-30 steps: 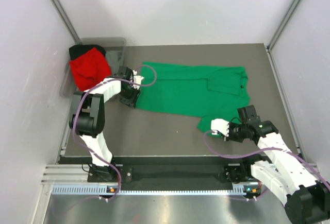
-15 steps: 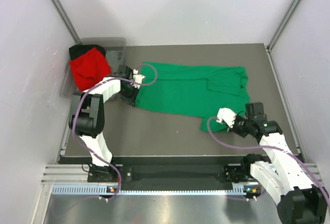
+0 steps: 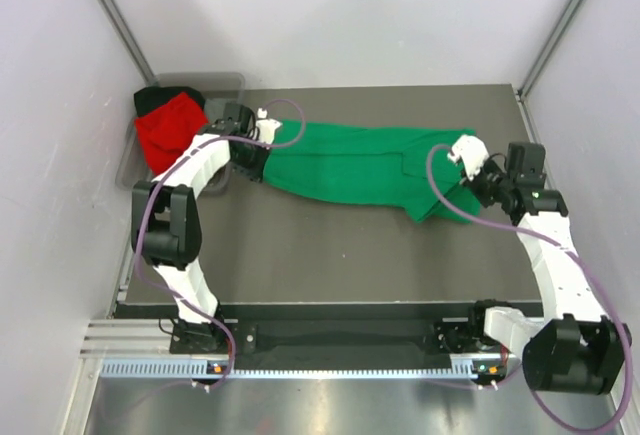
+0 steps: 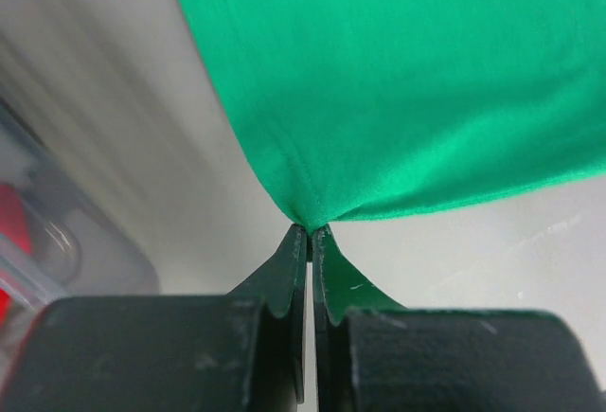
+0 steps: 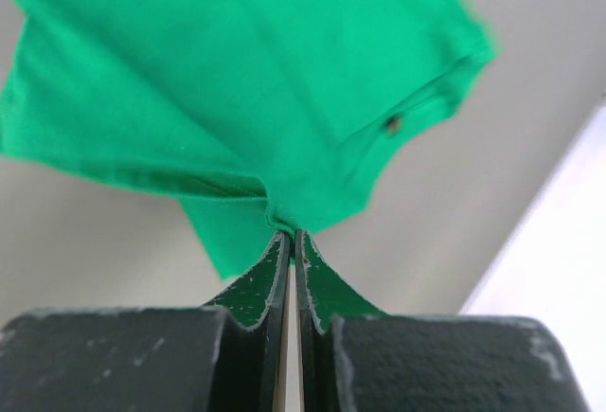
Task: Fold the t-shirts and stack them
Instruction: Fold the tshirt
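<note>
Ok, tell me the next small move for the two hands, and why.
Probably lower both together and lay the fold flat: the left hand and right hand are shut on opposite ends of the green t-shirt, which spans the table as a narrow doubled band.

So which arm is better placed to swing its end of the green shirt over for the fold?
Probably right: its jaws pinch the green shirt over open table, while the left jaws hold theirs tight beside the bin.

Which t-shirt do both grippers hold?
The green shirt: the left gripper and right gripper each pinch an edge. The red shirt and black shirt lie in the bin.
</note>
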